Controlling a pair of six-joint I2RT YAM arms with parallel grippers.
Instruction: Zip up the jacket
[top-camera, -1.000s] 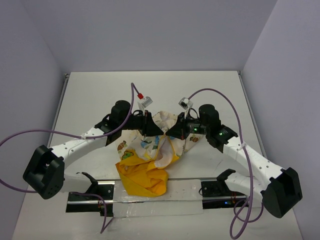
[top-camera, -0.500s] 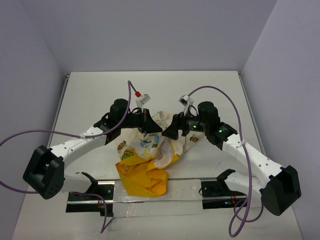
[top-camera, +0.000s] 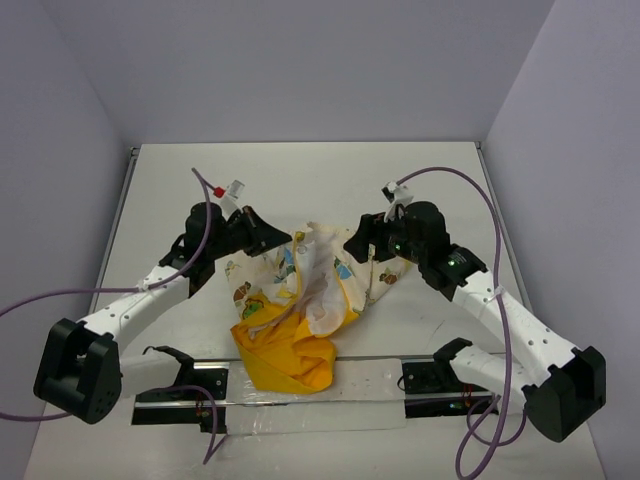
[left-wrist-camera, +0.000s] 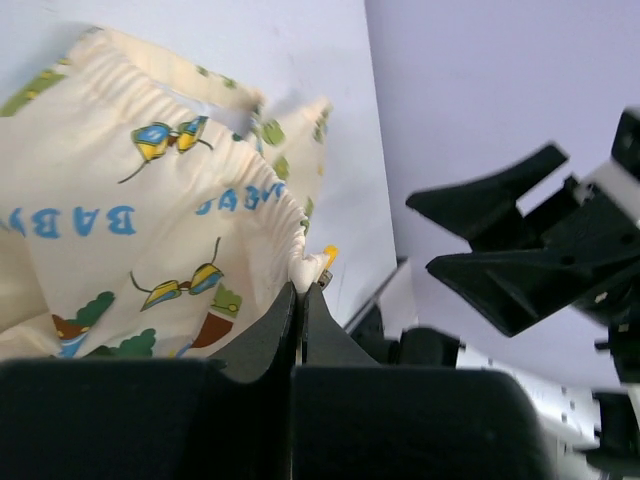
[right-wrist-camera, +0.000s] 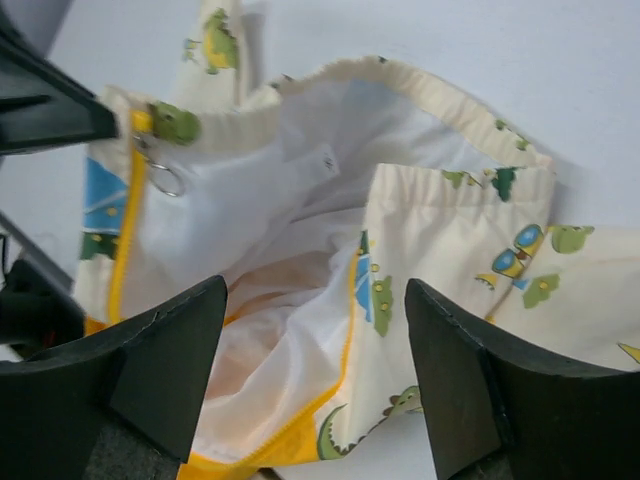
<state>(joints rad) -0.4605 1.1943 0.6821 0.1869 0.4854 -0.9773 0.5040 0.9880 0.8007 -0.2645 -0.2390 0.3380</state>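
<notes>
Both arms sit wider apart than a second ago, the left tool (left-wrist-camera: 298, 290) clenched on the gathered edge of the small cream yellow-lined animal-print fabric jacket (top-camera: 300, 300) (crumpled mid-way across the white worktop (top-camera: 300, 180)), the right tool (right-wrist-camera: 312, 290) released just above it.

- From the top view, light is bright, even and diffuse, coming from above. The white bench (top-camera: 300, 170) looks nearly washed out and the walls take a lilac tint.
- The arms cast only faint, soft-edged shadows on it.
- The shiny rail (top-camera: 370, 375) at the near edge shows mirror glare.
- In the left wrist view, the left fingers (left-wrist-camera: 250, 350) are a dark, blurred foreground, while the jacket (left-wrist-camera: 120, 230) print is sharp.
- In the right wrist view, the right fingers (right-wrist-camera: 165, 360) are dark and soft, and a grey shadow edges the cloth.
</notes>
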